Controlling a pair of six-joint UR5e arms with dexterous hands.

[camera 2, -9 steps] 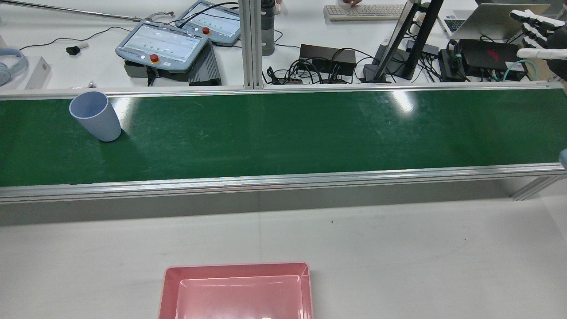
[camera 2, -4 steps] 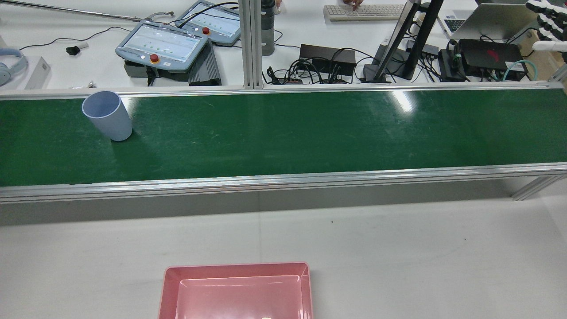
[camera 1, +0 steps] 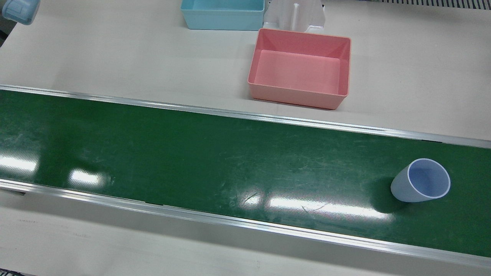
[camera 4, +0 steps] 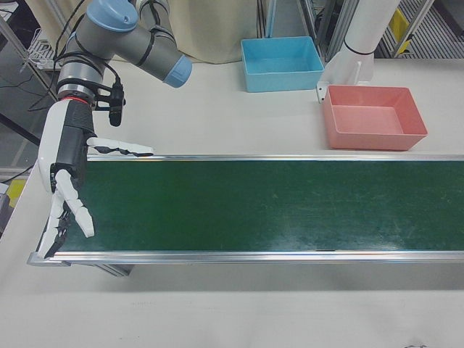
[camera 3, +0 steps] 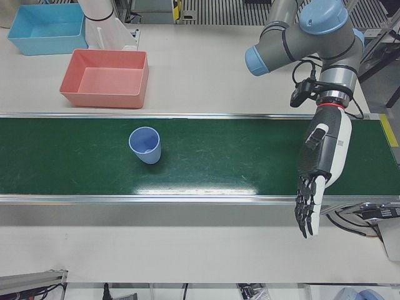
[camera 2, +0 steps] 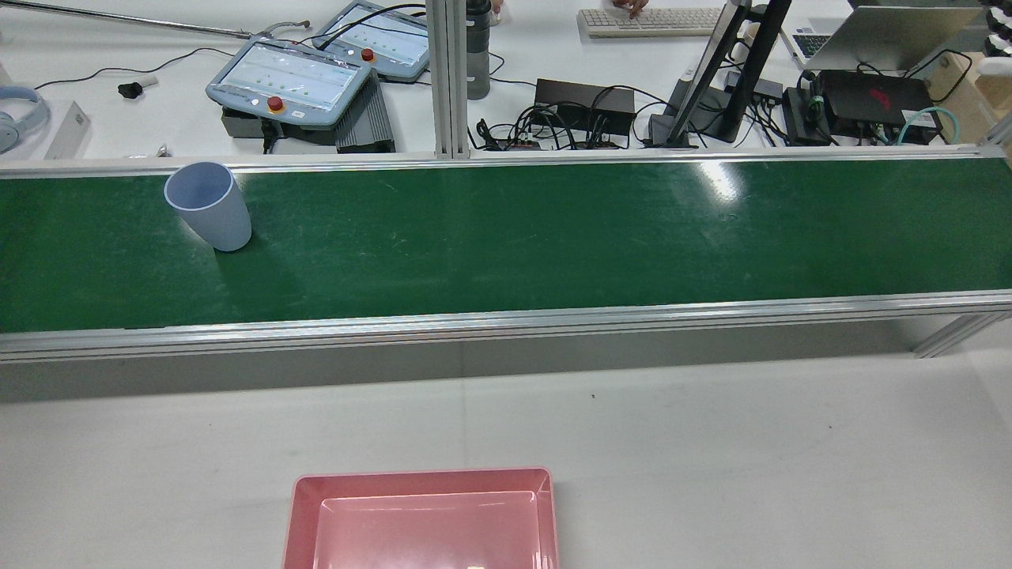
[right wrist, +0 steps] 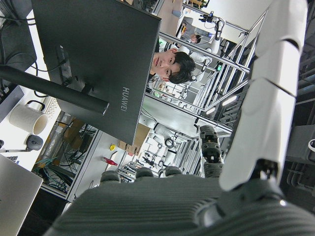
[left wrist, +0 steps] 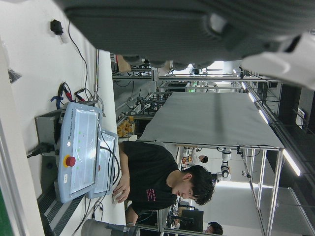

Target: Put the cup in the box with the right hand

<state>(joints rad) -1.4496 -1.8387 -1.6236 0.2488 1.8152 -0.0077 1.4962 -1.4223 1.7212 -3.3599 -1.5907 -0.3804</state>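
Green belt (camera 2: 506, 237) had carried the upright cup (camera 2: 209, 205) a little toward the middle from its left end; the right hand (camera 4: 69, 174), fingers spread and empty, had drawn back, grasp pending.

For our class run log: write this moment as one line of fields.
cup: upright on belt, untouched | pink box: empty | right hand: open, holding nothing, far end

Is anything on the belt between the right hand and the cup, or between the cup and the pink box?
Nothing visible. The green belt lies bare between the open right hand at one end and the cup near the other. Only the belt's metal rail and bare tabletop separate the cup from the pink box.
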